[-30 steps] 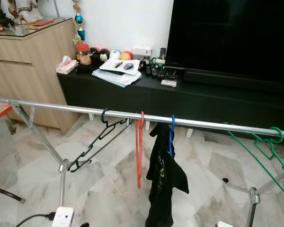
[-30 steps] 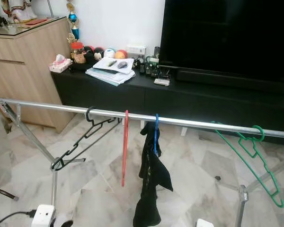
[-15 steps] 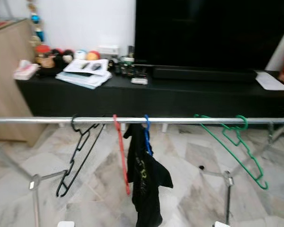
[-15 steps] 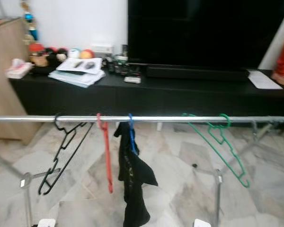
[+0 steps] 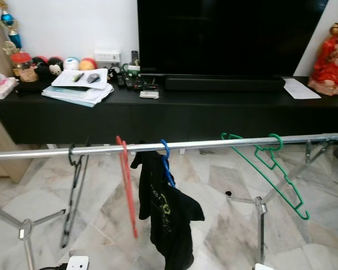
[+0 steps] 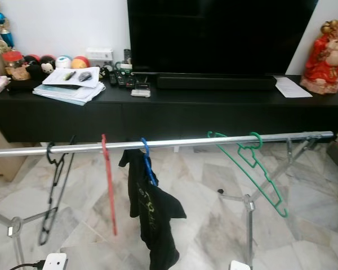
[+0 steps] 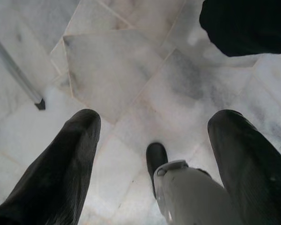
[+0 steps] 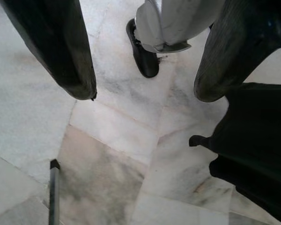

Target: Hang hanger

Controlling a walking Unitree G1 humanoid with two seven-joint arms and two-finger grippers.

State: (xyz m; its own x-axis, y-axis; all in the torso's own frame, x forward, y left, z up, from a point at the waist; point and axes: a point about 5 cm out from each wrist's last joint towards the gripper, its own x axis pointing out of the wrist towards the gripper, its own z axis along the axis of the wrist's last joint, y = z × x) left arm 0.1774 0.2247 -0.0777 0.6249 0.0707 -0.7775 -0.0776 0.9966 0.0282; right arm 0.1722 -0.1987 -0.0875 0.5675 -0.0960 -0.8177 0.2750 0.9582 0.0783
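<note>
Marble floor tiles spread under a long silver metal rail carrying the green wire hanger at right, while left gripper and right gripper hang wide apart, empty, so any next reach should meet the rail squarely.

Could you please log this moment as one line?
rail: black, red, blue, green hanger hung | left gripper, right gripper: open, idle

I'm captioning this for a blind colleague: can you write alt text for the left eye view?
A silver clothes rail crosses the room, holding a black hanger, a red hanger, a blue hanger with a black garment, and a tilted green hanger. Behind it, a low black TV cabinet holds a dark television.
</note>
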